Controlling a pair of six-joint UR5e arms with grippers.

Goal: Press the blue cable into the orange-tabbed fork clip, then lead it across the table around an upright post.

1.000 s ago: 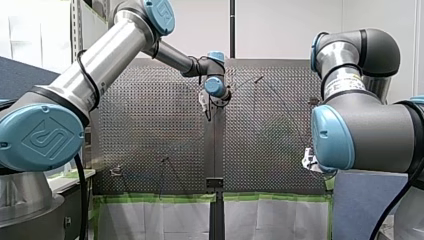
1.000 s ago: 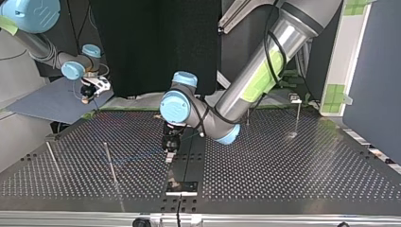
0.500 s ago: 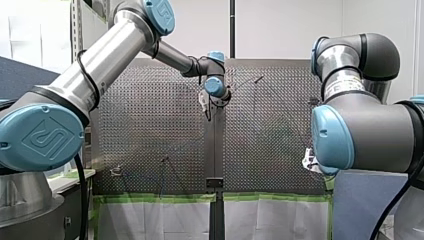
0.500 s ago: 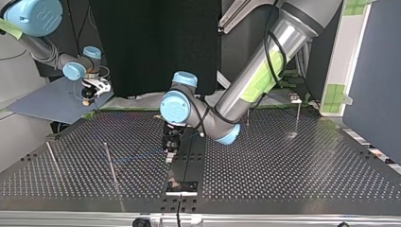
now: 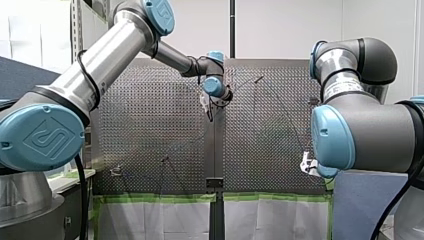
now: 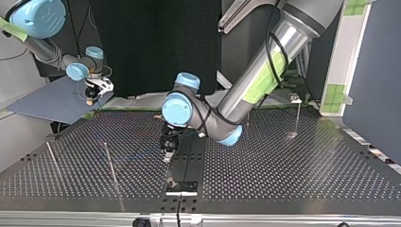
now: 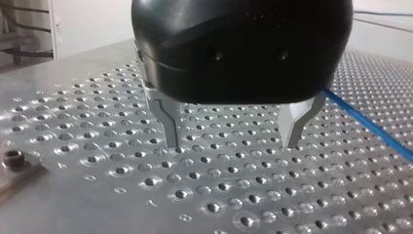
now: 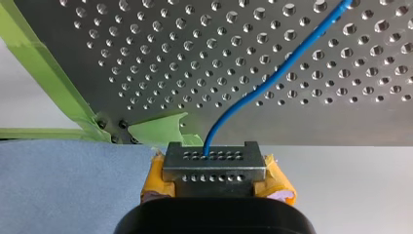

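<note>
The blue cable [image 8: 272, 78] runs out over the perforated table from my right gripper [image 8: 214, 168], which is shut on its end between yellow pads beyond the table's taped edge. In the top view that gripper [image 6: 93, 93] hangs at the far left corner. My left gripper [image 7: 234, 141] stands open just above the table near its middle, with nothing between its metal fingers [image 7: 170, 129]. The cable [image 7: 370, 126] passes beside it. The same gripper [image 6: 168, 150] shows in the top view, with a faint stretch of cable [image 6: 142, 155] beside it. I cannot make out an orange-tabbed clip.
Thin upright posts stand on the table [image 6: 283, 179]: two at the top view's left [image 6: 109, 163] [image 6: 52, 158], one at its far right [image 6: 298, 116]. A dark plate [image 6: 182, 187] sits on the middle seam. Green tape [image 8: 44, 83] lines the edge beside a blue mat [image 6: 47, 101].
My right gripper has edged toward the table with the cable end, rightward in the top view. My left arm's wrist has shifted slightly above the table's middle; its fingers stay open.
</note>
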